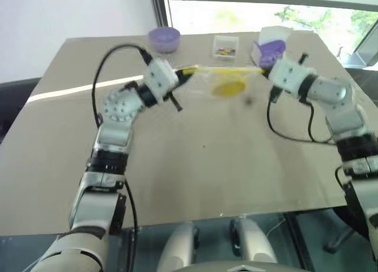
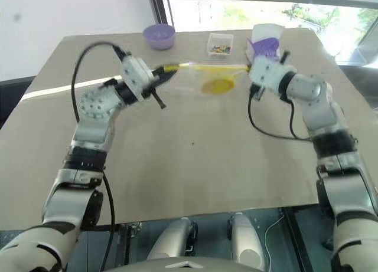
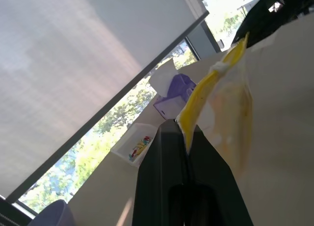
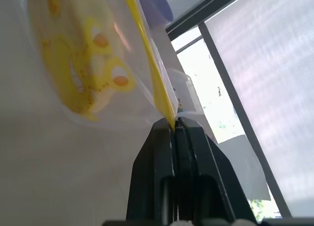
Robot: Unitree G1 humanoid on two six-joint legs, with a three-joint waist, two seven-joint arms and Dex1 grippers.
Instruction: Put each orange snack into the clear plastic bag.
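Tan table — purple bowl, clear box (far edge).

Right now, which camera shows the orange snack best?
The right wrist view: the orange snack looms close through the clear plastic bag. The head views show it as a small yellow disc; the left wrist view gives a faint orange blur.

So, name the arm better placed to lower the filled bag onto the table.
Neither alone. Left fingers and right fingers each pinch one end of the yellow seal strip, the clear plastic bag hanging between them with the orange snack inside. Likely lower both together.
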